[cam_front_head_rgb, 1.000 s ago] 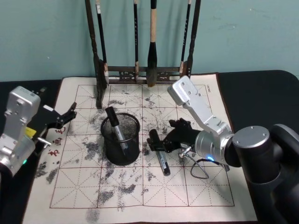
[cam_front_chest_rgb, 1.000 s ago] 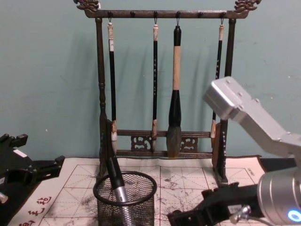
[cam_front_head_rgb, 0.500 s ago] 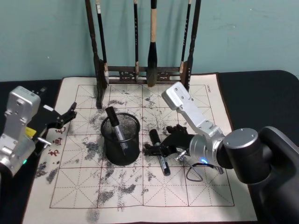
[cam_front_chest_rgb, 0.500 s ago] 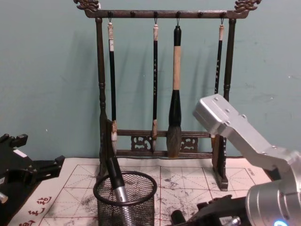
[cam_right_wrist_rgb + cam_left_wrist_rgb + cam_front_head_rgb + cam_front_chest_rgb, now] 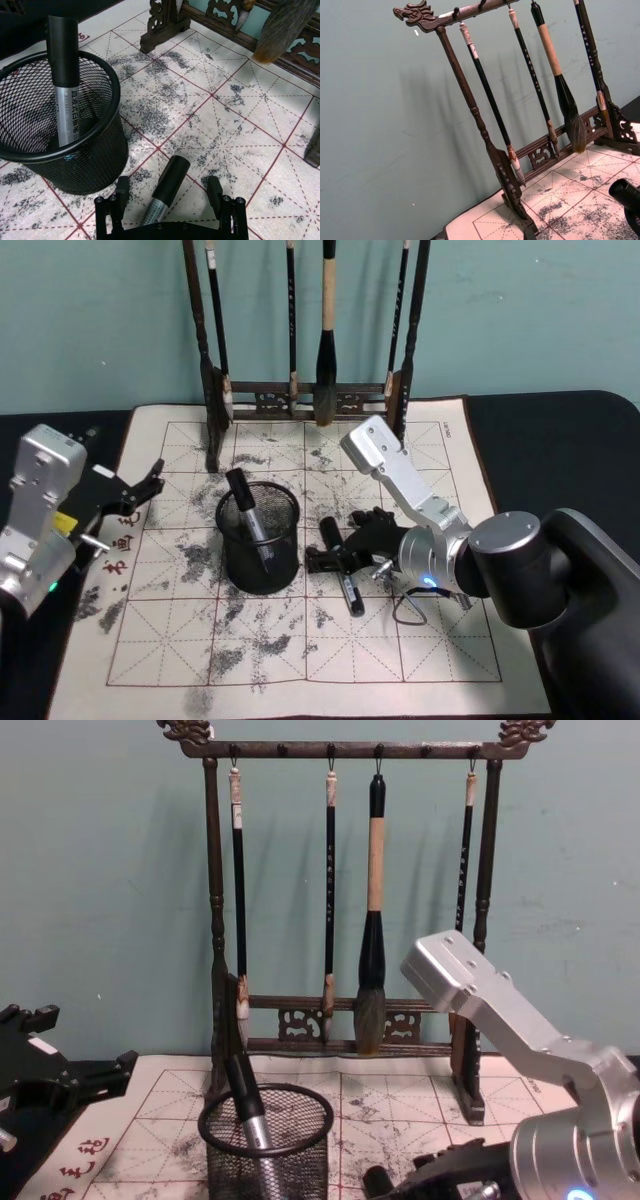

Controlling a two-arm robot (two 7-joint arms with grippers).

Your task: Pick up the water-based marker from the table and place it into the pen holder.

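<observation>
Right gripper (image 5: 168, 191) is down at the mat, jaws released, water-based marker (image 5: 170, 176) lying between them. Pen holder (image 5: 97, 159) just beside; left gripper (image 5: 138, 489) parked well apart.

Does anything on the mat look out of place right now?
One marker lies flat on the ink-smudged mat beside the pen holder, between the right gripper's open fingers; a second marker stands tilted inside it. The left gripper idles at the mat's left edge.

Marker (image 5: 351, 593) right of pen holder (image 5: 258, 565), rack (image 5: 300, 395) behind
</observation>
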